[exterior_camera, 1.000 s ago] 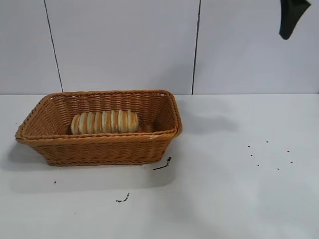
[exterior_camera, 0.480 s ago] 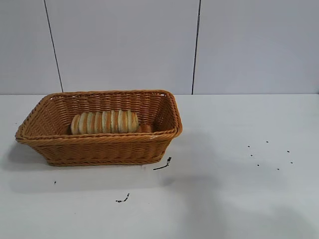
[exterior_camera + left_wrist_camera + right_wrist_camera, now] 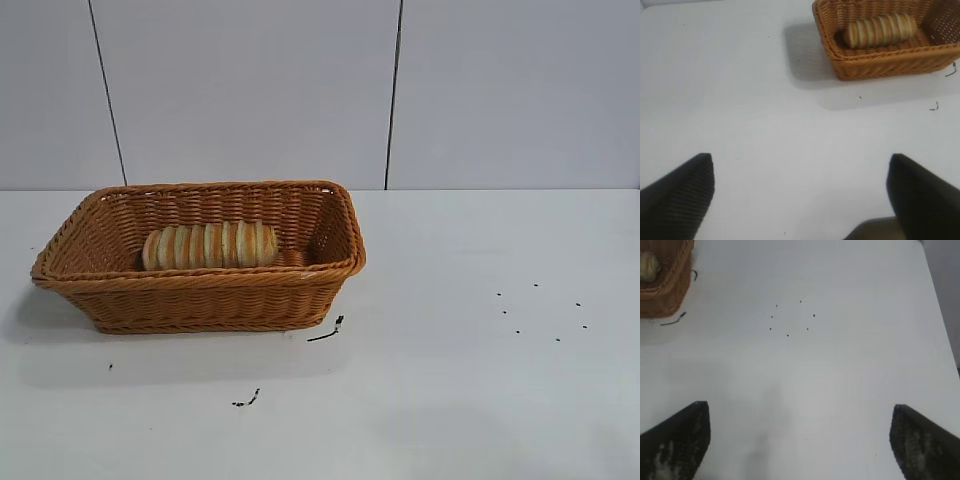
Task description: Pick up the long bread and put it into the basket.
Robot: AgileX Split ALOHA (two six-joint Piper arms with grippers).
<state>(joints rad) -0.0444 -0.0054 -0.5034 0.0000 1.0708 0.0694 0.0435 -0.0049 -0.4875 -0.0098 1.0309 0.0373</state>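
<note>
Already we find the long bread (image 3: 209, 245) lying on its side inside the basket (image 3: 200, 300), running lengthwise along the floor against the basket's far wall, nearer the basket's left end than its right. The basket sits on the white table (image 3: 480, 400) toward its far left part, close to the table's far edge, and its braided rim is clear of anything else. Just off the basket's near right corner we see a short dark scrap (image 3: 328, 331) on the table, and another small one (image 3: 247, 400) lies nearer the table's front edge. A loose ring of tiny dark specks (image 3: 540, 310) dots the table's right part.

From the left wrist camera, our left gripper (image 3: 800, 200) hangs over bare table well apart from the basket, its fingers spread wide with nothing between them. Our right gripper (image 3: 800, 440) is likewise spread and empty, above bare table near the specks.
</note>
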